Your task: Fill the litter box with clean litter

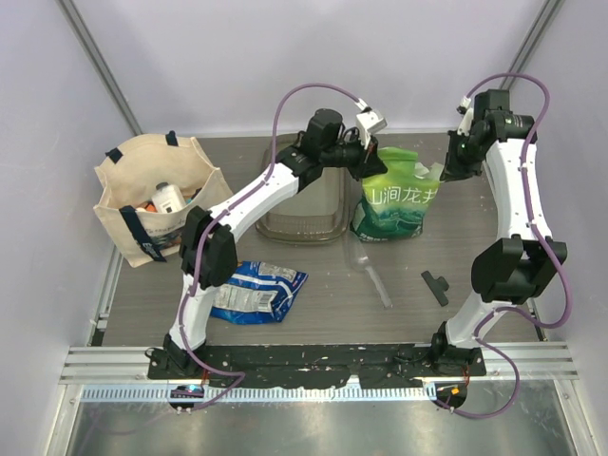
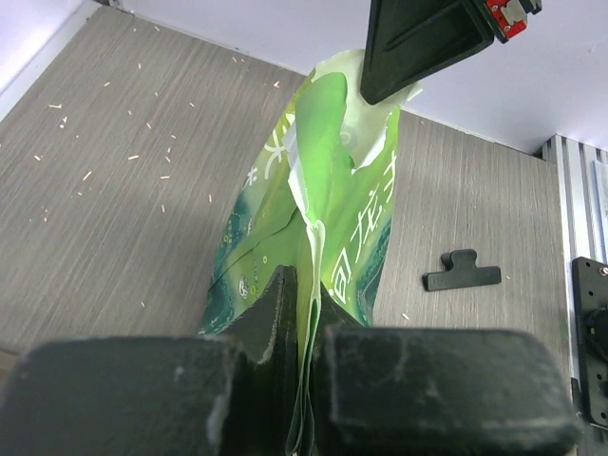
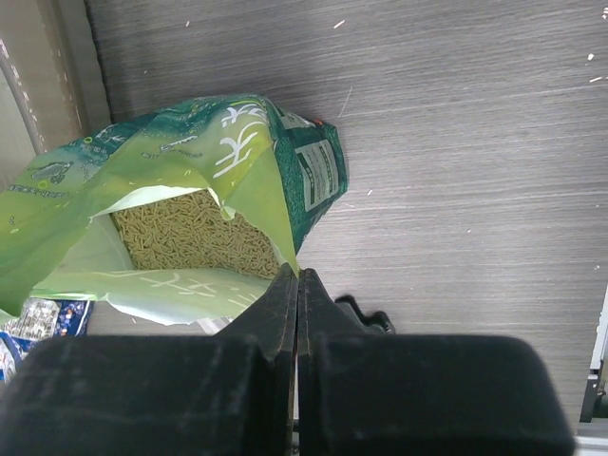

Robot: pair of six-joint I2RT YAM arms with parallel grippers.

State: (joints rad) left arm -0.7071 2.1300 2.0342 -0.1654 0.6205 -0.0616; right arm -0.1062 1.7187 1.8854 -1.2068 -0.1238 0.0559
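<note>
A: Closest to lens, right wrist cam: right gripper [image 3: 297,283], fingers pressed flat together, pinching the lip of the green bag [image 3: 237,142].

B: Clean litter [image 3: 190,233]?

A: Tan pellets, inside the bag. Its mouth gapes toward that cam.

B: Litter box [image 1: 306,236]?

A: Back-centre of the table [image 1: 399,323], lying flat, just left of the bag. Can't tell if they touch. The left arm crosses above its left part.

B: Left gripper [image 2: 306,296]?

A: Clamped too, on the bag's opposite top edge. The film runs straight down btwn the pads. So the bag is upright w/ a gripper on each side of its mouth, and its bottom looks to be on the table.

B: Anything else around?

A: Working outward:
- Clear plastic piece [image 1: 373,277] lies flat in front of the bag, right up against it.
- Black clip [image 1: 436,287] is to the right of that piece, near the right arm.
- Blue packet [image 1: 256,290] lies crumpled front-left, beside the left arm.
- Beige tote bag [image 1: 157,190] stands at the far left edge, slightly apart from the box. It holds a white container and other bits, too small to ID.

B: Grippers touching each other?

A: No, the bag's open mouth is btwn them.
</note>
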